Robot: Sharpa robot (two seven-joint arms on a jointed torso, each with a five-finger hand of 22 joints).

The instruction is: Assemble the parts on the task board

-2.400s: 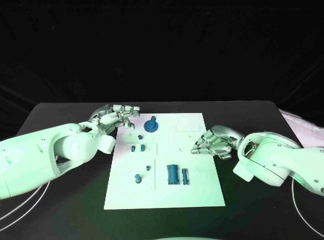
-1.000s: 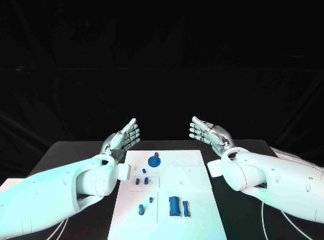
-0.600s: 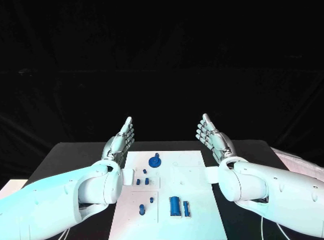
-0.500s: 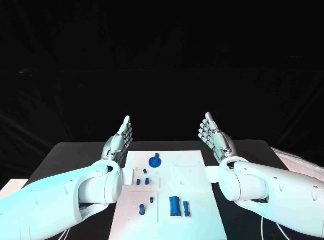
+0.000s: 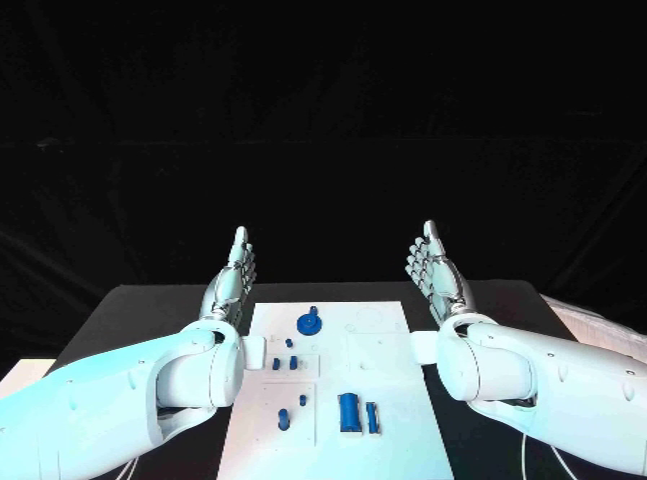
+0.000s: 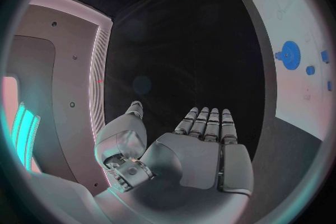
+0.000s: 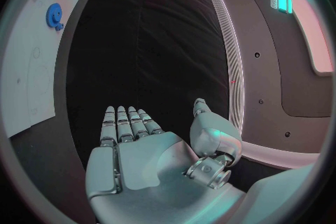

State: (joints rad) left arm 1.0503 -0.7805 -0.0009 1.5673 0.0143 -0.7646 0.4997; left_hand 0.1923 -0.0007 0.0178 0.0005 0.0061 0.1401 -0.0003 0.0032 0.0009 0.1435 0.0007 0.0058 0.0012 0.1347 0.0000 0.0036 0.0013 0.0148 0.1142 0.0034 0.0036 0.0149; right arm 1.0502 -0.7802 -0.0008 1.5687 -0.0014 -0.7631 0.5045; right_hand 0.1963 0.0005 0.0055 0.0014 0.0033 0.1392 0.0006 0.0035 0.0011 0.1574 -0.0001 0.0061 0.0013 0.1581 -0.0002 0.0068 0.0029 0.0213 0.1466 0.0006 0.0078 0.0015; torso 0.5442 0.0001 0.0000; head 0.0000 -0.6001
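Silver left hand (image 5: pixel 231 278), right hand (image 5: pixel 436 276) straightened upright.

task board (image 5: pixel 355 395): white, flat on table | blue parts (image 5: pixel 351 411): scattered on it, untouched

Lettering, labels, numbers: I can read none on the board (image 5: pixel 381 400), parts, hands or table in any view.

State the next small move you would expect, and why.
Probably lower one robot hand to the task board. The left robot hand and right robot hand are raised, flat and empty, while blue parts such as the gear lie untouched.
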